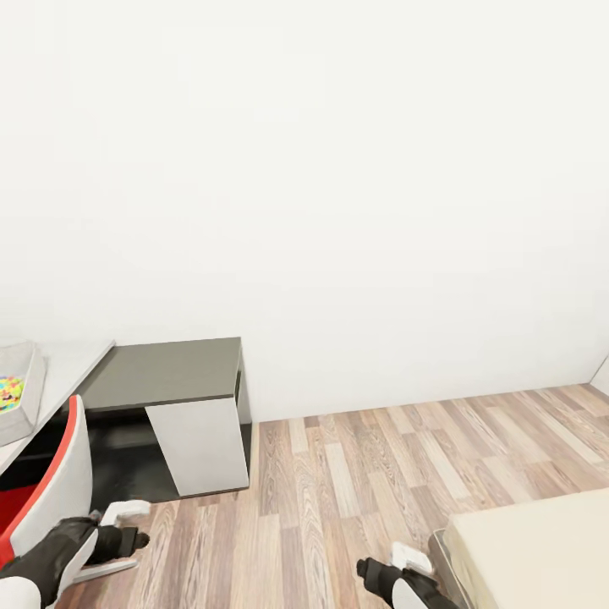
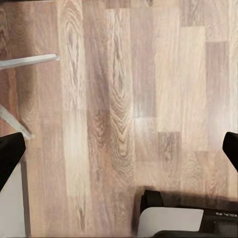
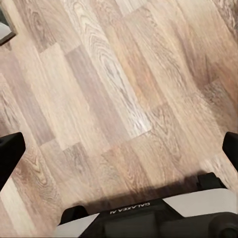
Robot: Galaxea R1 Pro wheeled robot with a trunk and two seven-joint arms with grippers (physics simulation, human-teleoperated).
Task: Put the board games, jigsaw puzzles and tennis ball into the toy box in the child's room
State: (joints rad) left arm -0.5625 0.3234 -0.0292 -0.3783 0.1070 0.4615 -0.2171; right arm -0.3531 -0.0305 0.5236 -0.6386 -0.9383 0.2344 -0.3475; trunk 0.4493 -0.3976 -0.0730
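The toy box (image 1: 25, 397) stands at the far left on the pale grey top of the table (image 1: 169, 372), cut by the picture's edge. A patch of a jigsaw puzzle (image 1: 10, 393) in yellow, green and pink shows inside it. The beige corner of the bed (image 1: 541, 550) lies at the lower right. My left gripper (image 1: 134, 538) (image 2: 119, 153) hangs low over the wooden floor, open and empty. Nearer the bed, my right gripper (image 1: 372, 568) (image 3: 119, 148) is also open over bare floorboards. The board games and the tennis ball are out of view.
A red and white chair (image 1: 46, 499) stands right beside my left arm, and its grey legs (image 2: 29, 60) spread over the floor. A plain white wall (image 1: 338, 169) rises ahead. Wooden floor (image 1: 364, 474) stretches between the table and the bed.
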